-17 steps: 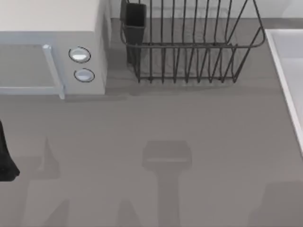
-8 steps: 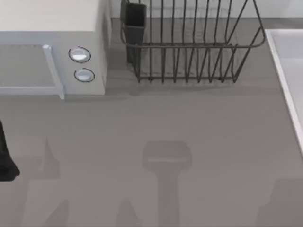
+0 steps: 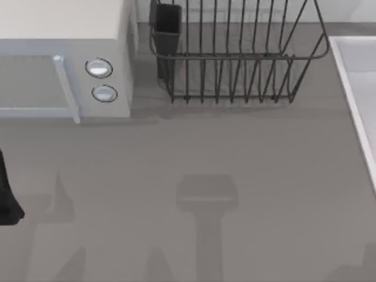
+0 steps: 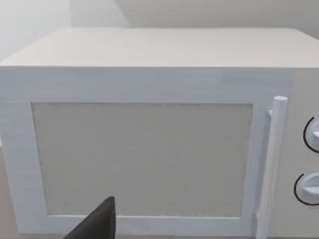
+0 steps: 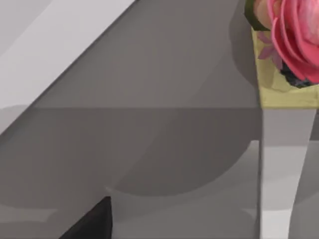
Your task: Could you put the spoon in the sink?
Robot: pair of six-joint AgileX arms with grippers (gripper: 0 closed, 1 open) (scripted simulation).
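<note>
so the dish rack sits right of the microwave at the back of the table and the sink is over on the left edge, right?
Not quite. The dish rack does sit right of the microwave at the back of the table, but the sink is at the right edge, not the left. The top view shows its pale rim running down that side.

No readable text, label or number appears on anything.

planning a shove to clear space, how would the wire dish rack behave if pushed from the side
The wire dish rack looks like thin open wire, so it is probably light for its size and would likely slide on the smooth table. Its wide, low footprint suggests it is unlikely to tip. The dark cup at its corner might shift with it.
</note>
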